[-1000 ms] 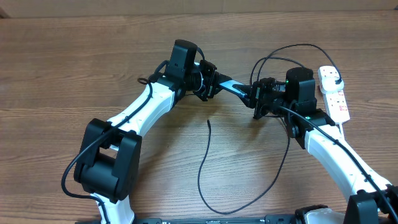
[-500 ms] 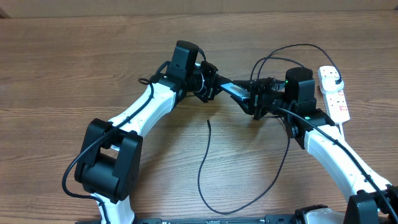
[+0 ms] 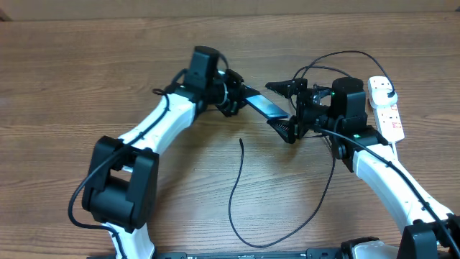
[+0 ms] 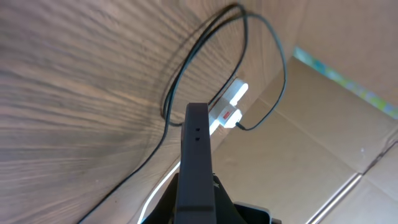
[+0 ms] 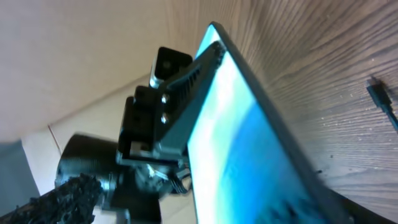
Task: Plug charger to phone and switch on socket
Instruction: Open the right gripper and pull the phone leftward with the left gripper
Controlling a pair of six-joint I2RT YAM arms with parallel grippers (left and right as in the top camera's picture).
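Observation:
The phone (image 3: 263, 106), its cyan screen lit, hangs above the table with my left gripper (image 3: 237, 98) shut on its left end. In the left wrist view it is a dark edge (image 4: 196, 155) running up from the jaws. My right gripper (image 3: 282, 108) stands wide open, one finger on each side of the phone's right end. In the right wrist view the glowing phone screen (image 5: 249, 143) fills the middle, with the left gripper (image 5: 163, 106) behind it. The charger tip (image 3: 241, 142) lies loose on the table; its cable loops round to the socket (image 3: 389, 115).
The white socket lies at the far right edge, its black plug (image 3: 384, 89) inserted at the top end. Charger cable loops (image 3: 316, 65) arch above the right wrist and sweep low near the front edge (image 3: 251, 244). A cardboard wall (image 4: 348, 124) stands behind the table.
My right gripper has opened wide and let go of the phone. The left gripper keeps its hold and has shifted a little left, the phone turning with it.

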